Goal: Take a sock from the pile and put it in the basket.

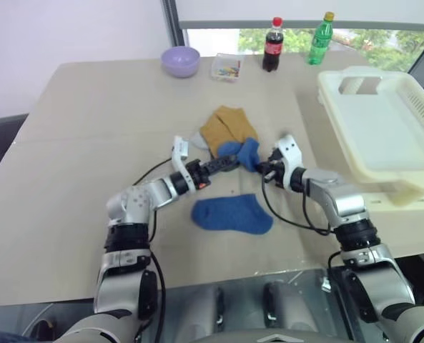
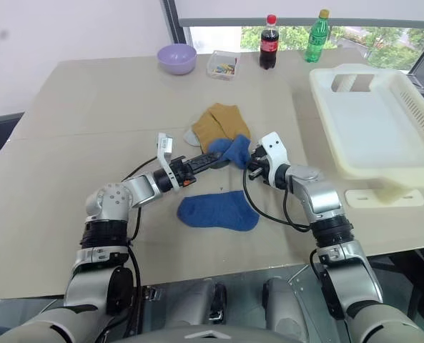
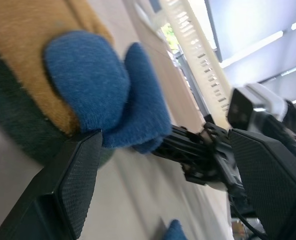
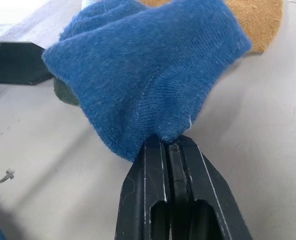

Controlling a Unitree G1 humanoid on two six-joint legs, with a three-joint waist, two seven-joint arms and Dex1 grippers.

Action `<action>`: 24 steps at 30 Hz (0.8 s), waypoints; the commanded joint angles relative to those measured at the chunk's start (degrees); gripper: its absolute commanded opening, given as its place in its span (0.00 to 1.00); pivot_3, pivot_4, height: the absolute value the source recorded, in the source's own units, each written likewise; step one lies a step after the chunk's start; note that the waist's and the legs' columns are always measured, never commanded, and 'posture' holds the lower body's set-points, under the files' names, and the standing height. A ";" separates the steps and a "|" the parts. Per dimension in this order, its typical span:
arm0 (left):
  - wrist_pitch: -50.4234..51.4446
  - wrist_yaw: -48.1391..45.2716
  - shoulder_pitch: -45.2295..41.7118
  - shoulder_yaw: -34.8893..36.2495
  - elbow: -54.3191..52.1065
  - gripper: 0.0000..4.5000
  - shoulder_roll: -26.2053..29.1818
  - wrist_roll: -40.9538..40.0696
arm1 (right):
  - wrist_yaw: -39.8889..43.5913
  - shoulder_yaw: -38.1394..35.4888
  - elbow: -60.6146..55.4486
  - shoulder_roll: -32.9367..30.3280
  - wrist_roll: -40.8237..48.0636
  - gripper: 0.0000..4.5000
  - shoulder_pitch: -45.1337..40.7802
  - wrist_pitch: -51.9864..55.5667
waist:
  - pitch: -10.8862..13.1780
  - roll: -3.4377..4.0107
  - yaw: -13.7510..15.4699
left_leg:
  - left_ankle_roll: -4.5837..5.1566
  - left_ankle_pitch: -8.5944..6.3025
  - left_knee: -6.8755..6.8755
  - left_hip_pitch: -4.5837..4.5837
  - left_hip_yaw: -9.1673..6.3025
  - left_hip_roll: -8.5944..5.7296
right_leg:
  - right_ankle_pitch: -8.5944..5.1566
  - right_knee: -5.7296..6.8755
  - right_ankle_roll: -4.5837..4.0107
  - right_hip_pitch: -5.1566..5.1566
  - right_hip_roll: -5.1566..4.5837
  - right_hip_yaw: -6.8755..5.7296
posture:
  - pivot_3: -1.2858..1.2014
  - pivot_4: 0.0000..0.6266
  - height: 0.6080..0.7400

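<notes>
Sock (image 4: 152, 85) pinched in right gripper (image 4: 168, 146), at pile (image 1: 226, 132).

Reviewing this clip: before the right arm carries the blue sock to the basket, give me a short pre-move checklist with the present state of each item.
1. Right gripper shut on the soft blue ankle sock: ok.
2. Left gripper open, fingers either side of the sock, not pinching: ok.
3. Sock free of the mustard-brown socks in the pile: cannot tell, it overlaps them.
4. Cream-white slatted plastic basket has room inside: ok.
5. Second blue sock lying flat on the tan table, apart from the grip: ok.
</notes>
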 commanded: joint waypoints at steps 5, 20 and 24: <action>4.36 -3.39 0.82 0.13 -3.97 0.96 1.14 -3.59 | 0.10 0.31 -1.08 0.02 0.31 0.01 0.42 0.27 | 0.00 0.00 -0.04 | 0.00 0.00 0.00 0.00 0.00 0.00 | 0.00 0.01 0.00 0.00 0.00 0.00 | 0.52 0.24 1.00; 2.89 -2.20 1.29 -1.30 -2.56 0.96 -0.20 -0.63 | 0.08 0.31 -1.11 0.03 0.32 0.01 0.39 0.37 | 0.00 0.00 0.00 | 0.00 0.00 0.00 0.00 0.00 0.00 | 0.00 0.02 0.00 0.00 0.00 0.01 | 0.52 0.24 1.00; 1.95 -1.62 0.69 -0.78 -1.45 0.96 -0.74 -0.23 | 0.07 0.37 -1.33 0.06 0.36 0.01 0.67 0.48 | 0.00 0.00 -0.01 | 0.00 0.00 0.01 0.00 0.00 0.00 | 0.00 0.02 0.00 0.00 0.00 0.01 | 0.52 0.24 1.00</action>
